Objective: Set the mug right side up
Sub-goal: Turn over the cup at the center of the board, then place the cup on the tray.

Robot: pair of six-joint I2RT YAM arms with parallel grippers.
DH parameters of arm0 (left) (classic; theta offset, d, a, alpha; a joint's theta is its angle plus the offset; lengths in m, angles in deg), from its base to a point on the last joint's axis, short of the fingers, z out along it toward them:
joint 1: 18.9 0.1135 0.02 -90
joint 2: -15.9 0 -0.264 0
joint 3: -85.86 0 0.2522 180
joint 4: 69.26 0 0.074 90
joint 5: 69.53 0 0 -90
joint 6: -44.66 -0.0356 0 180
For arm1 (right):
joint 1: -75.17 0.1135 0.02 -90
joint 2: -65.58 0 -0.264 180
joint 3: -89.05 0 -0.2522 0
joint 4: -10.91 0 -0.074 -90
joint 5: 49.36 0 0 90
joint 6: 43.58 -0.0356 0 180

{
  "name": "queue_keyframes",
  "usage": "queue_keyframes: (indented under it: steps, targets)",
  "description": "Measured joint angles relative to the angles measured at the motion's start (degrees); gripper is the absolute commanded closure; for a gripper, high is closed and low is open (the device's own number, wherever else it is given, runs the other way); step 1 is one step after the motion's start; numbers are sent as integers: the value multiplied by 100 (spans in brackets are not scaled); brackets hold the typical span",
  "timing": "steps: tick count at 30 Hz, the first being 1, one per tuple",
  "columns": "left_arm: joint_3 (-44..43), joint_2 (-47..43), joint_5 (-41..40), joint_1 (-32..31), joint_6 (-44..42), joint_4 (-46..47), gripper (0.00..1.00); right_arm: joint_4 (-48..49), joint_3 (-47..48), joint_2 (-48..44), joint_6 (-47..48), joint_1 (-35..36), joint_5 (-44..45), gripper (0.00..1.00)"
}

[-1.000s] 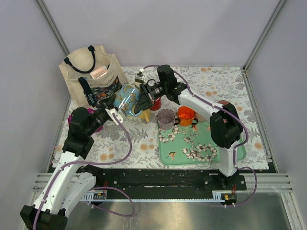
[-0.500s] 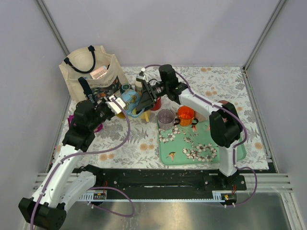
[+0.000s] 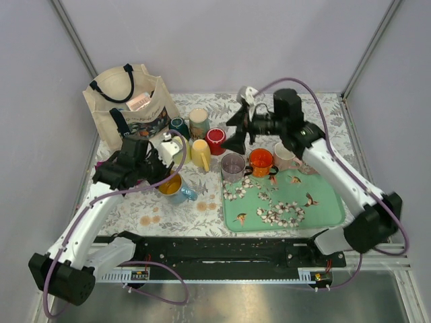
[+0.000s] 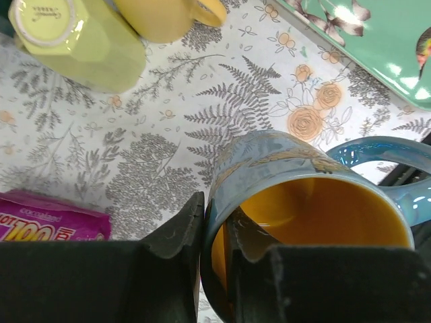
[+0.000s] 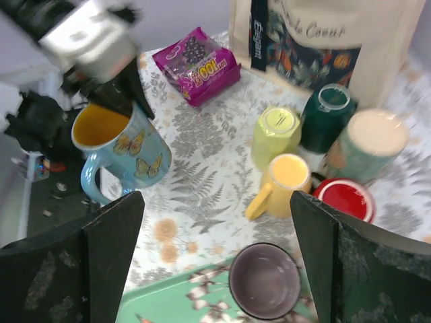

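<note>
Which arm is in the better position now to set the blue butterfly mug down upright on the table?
Left. The left pincer grips the blue mug by its rim, one finger inside, and the mouth faces up. The right pincer is open, apart from the mug, holding nothing.

Glossy ceramic mug [image 4: 269, 158], matt printed tablecloth [image 4: 168, 134], cloth tote bag [image 3: 108, 111], smooth glossy tray [image 3: 323, 205].

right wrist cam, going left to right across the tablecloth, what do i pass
blue butterfly mug → pink snack packet → lime mug → dark green mug → cream-topped mug
</note>
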Motion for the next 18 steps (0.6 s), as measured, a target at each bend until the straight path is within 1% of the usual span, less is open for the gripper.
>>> queue_keyframes:
  steps: [2, 3, 5, 7, 10, 14, 18]
  targets:
    - [-262, 310, 50, 0, 105, -262, 100, 651, -911, -852, 407, 50, 20, 0]
    - [-365, 431, 63, 2, 173, -317, 100, 914, -1231, -1130, 555, 79, 2, 0]
    - [-479, 599, 85, 2, 348, -332, 100, 1080, -1510, -1377, 890, 212, -42, 0]
    - [-527, 713, 87, 2, 557, -328, 100, 931, -1471, -1268, 1276, 398, -22, 1]
    - [-575, 857, 81, 2, 848, -358, 100, 284, -1464, -1029, 2072, 848, 175, 1]
    - [-734, 1121, 90, 2, 1200, -391, 100, -435, -1563, -890, 3040, 1449, 586, 13]
    - [-850, 1307, 90, 9, 1453, -339, 100, -695, -1508, -697, 3449, 1709, 796, 21]
